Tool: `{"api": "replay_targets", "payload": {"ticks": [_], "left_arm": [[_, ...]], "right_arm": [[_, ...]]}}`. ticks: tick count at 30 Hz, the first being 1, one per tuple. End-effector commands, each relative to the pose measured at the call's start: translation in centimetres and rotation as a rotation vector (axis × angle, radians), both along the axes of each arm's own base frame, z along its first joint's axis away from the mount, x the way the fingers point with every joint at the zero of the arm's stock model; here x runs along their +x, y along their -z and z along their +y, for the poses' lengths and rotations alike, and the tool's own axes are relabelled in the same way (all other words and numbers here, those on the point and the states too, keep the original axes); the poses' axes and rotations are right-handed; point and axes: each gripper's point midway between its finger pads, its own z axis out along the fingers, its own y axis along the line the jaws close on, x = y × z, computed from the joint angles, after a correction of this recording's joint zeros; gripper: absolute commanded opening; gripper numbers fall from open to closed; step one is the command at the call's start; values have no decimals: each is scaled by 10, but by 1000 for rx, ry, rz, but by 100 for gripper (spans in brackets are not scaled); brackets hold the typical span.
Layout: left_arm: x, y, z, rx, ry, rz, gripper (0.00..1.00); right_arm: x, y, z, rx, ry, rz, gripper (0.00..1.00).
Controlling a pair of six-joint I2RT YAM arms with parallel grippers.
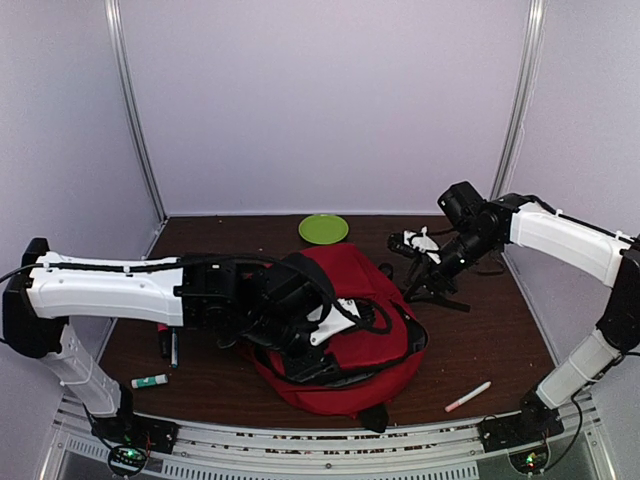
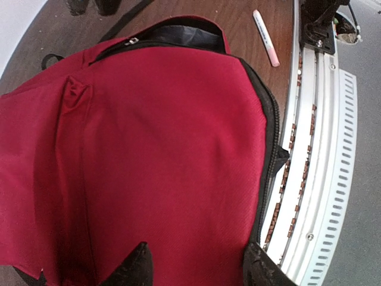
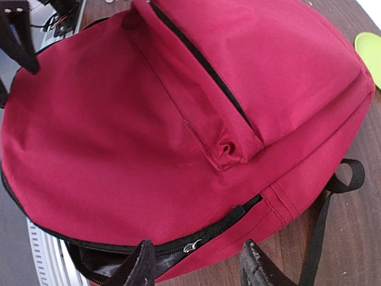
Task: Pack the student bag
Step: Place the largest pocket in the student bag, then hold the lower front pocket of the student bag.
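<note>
Jaws apart on left gripper and right gripper, both close above the red student bag, zipper partly undone.

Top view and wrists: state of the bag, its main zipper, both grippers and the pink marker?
student bag: lying flat on the table, front up.
main zipper: partly open, dark inside visible.
left gripper: open, empty, over the bag.
right gripper: open, empty, at the zipper opening.
pink marker: lying on the table, outside the bag.
</note>
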Motion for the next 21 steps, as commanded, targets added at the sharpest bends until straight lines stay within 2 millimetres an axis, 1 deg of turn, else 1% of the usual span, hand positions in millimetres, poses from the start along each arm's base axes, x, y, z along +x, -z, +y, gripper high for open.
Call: {"api": "replay_targets", "payload": {"ticks": [1, 3, 5, 7, 10, 14, 16, 21], "left_arm": [[11, -26, 9, -92, -77, -61, 55], [17, -28, 16, -98, -122, -79, 57], [27, -29, 26, -109, -192, -86, 60], [42, -29, 40, -112, -299, -93, 65], [65, -29, 64, -119, -460, -97, 71], [90, -21, 88, -141, -634, -69, 72], [96, -18, 89, -152, -665, -69, 71], [102, -16, 70, -152, -621, -78, 69]], "right_arm": [[10, 2, 4, 12, 85, 21, 49], [13, 7, 3, -5, 112, 28, 49], [17, 14, 1, -30, 137, 43, 49], [17, 21, 0, -56, 149, 72, 49], [18, 32, -2, -107, 170, 71, 48], [18, 45, -2, -175, 177, 59, 48], [20, 49, -1, -188, 181, 63, 48], [16, 61, 3, -228, 163, 88, 48]]}}
